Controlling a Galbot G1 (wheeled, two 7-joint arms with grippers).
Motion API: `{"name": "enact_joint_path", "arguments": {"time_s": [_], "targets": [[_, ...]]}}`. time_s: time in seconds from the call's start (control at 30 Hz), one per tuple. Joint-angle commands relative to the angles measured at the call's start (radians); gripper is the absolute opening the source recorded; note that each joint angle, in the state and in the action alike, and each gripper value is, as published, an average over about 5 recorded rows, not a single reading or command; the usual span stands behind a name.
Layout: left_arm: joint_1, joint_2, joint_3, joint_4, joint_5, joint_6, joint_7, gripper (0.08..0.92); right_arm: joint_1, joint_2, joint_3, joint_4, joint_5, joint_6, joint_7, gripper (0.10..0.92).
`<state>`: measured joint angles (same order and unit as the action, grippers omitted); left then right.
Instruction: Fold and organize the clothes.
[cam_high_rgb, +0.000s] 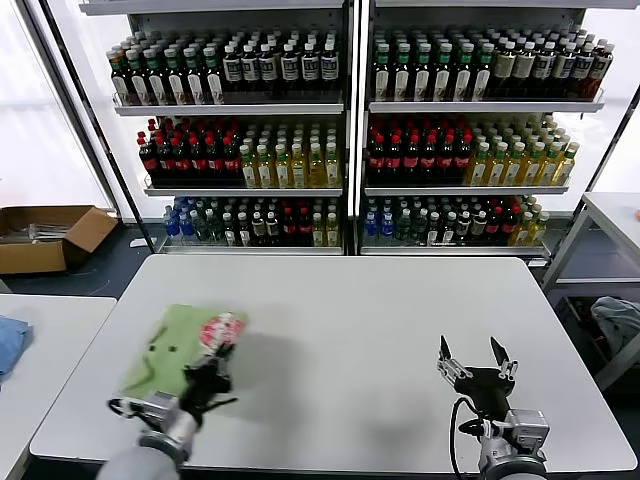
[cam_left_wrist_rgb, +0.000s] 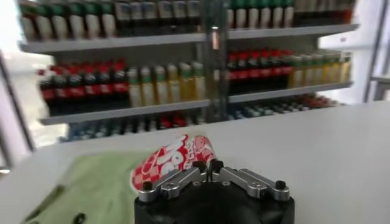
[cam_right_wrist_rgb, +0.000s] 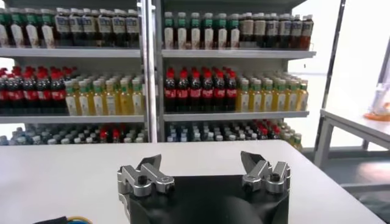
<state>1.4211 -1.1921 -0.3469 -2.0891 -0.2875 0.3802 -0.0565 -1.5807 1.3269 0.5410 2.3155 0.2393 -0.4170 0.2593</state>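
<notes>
Behind the table (cam_high_rgb: 380, 320), tall shelves (cam_high_rgb: 345, 130) carry rows of bottles. On the white table's left part lies the light green shirt (cam_high_rgb: 170, 350), folded into a flat bundle, with its red-and-white checkered print (cam_high_rgb: 222, 330) turned up at the far right corner. Above the shirt's right edge hangs the left claw (cam_high_rgb: 210, 375), its fingers drawn tightly together, tips holding the shirt's corner by the print up off the table; in the left wrist view the left claw (cam_left_wrist_rgb: 209, 165) points at the print (cam_left_wrist_rgb: 173, 159). Well apart, over the bare right side of the table, hangs the right claw (cam_high_rgb: 472, 355), fingers spread wide and empty.
</notes>
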Motion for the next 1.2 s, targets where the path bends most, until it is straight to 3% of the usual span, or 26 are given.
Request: {"name": "enact_joint_path", "arguments": {"time_s": [0.03, 0.17, 0.33, 0.7, 0.97, 1.2], "targets": [[-0.163, -0.265, 0.344, 0.134, 0.053, 0.021, -0.064, 0.097, -0.031, 0.009, 0.03, -0.002, -0.005, 0.003, -0.002, 0.823], [-0.239, -0.312, 0.312, 0.221, 0.068, 0.015, -0.045, 0.097, -0.028, 0.011, 0.024, -0.001, -0.007, 0.0, -0.003, 0.823], [-0.276, -0.298, 0.281, 0.259, 0.045, -0.009, -0.035, 0.117, -0.017, 0.004, 0.01, -0.005, -0.014, -0.005, -0.005, 0.823], [-0.203, -0.221, 0.236, 0.028, -0.115, -0.021, -0.037, 0.436, 0.072, 0.015, -0.138, -0.085, 0.041, -0.05, 0.004, 0.823], [-0.095, -0.142, 0.025, -0.072, -0.022, 0.007, -0.085, 0.661, 0.267, 0.022, -0.266, -0.202, 0.427, -0.132, 0.095, 0.823], [-0.011, -0.104, -0.084, -0.104, 0.016, 0.003, -0.096, 0.814, 0.452, 0.069, -0.372, -0.382, 0.56, -0.16, 0.167, 0.823]]}}
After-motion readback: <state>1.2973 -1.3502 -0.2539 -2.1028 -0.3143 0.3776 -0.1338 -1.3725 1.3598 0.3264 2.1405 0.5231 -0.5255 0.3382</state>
